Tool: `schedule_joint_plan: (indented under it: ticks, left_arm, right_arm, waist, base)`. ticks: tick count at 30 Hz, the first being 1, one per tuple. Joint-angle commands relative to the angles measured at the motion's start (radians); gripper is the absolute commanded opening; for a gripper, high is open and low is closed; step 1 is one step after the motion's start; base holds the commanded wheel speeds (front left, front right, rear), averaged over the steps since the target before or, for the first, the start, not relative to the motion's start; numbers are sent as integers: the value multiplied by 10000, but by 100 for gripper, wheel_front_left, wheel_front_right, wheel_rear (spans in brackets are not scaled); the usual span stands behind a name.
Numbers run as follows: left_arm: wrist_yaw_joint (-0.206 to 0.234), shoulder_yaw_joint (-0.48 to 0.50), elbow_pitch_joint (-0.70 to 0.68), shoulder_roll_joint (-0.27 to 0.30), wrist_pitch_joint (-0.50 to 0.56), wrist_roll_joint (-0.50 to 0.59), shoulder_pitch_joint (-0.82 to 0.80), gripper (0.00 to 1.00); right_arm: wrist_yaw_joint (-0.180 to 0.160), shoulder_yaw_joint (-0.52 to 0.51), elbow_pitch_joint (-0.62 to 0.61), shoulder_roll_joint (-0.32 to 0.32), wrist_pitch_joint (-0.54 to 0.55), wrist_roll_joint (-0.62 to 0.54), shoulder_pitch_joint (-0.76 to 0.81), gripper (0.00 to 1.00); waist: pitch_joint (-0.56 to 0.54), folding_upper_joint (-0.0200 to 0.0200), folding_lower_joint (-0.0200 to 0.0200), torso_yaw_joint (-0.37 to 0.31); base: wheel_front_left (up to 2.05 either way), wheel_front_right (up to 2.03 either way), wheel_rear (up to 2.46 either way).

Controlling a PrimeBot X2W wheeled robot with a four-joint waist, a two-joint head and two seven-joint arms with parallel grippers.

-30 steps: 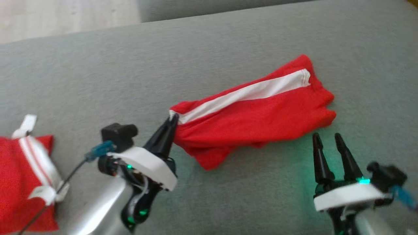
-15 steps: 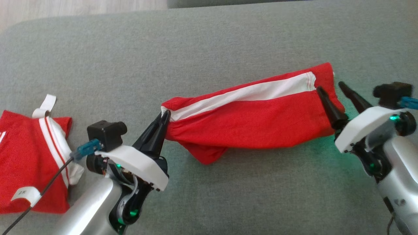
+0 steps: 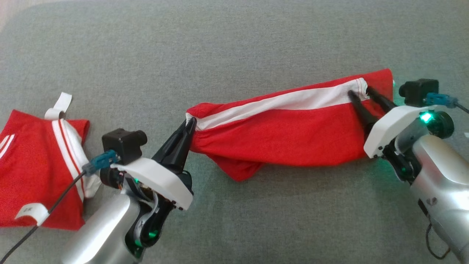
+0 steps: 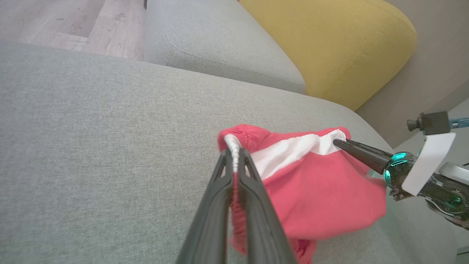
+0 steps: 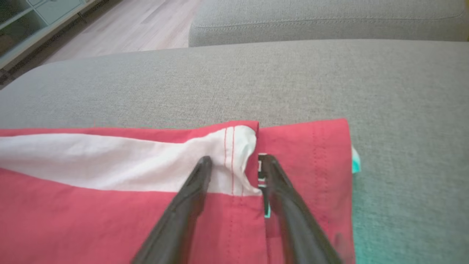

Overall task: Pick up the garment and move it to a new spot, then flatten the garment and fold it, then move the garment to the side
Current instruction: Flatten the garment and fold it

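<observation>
Evidently limp and light, the garment (image 3: 285, 135) lies along the cushion (image 3: 220, 55), its gathered end pinched by the left gripper (image 3: 190, 124), the right gripper (image 3: 361, 91) partly open and closing astride the striped hem, not yet a second hold.

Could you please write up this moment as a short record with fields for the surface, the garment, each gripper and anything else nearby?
surface: grey cushion
garment: red, white-striped, lying lengthwise between the two grippers
left gripper: shut on the garment's gathered end
right gripper: open, fingers resting on the cloth either side of the hem at the other end
nearby: second red garment at the far left, apart from the first
</observation>
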Motion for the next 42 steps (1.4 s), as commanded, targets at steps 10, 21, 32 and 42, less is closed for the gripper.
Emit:
schedule_joint_plan:
  ticks: [10, 21, 32, 42]
  left_arm:
    - [-409, 683, -87, 161, -565, 320, -1365, 0]
    - [-1234, 1475, 2957, -998, -2408, 1931, -7484, 0]
    - [-1949, 1167, 5198, -1762, -3659, 2768, -7781, 0]
    - [-1971, 1937, 3400, -1688, -3673, 4170, -2316, 0]
  right_arm:
    - [67, -224, 487, -526, -2186, 504, -1832, 0]
    - [67, -3982, -1001, -1268, -2496, -1314, -5547, 0]
    - [67, -5566, -3142, -694, -2498, -2369, -3813, 0]
    - [67, -6413, -5472, -75, -2225, -2121, 1952, 0]
  waist:
    - [143, 0, -1, -295]
    - [1160, 0, -1, -1496]
    - [1130, 0, -1, -2074]
    - [550, 0, -1, -2240]
  base:
    - [0, 0, 0]
    - [0, 0, 0]
    - [0, 0, 0]
    - [0, 0, 0]
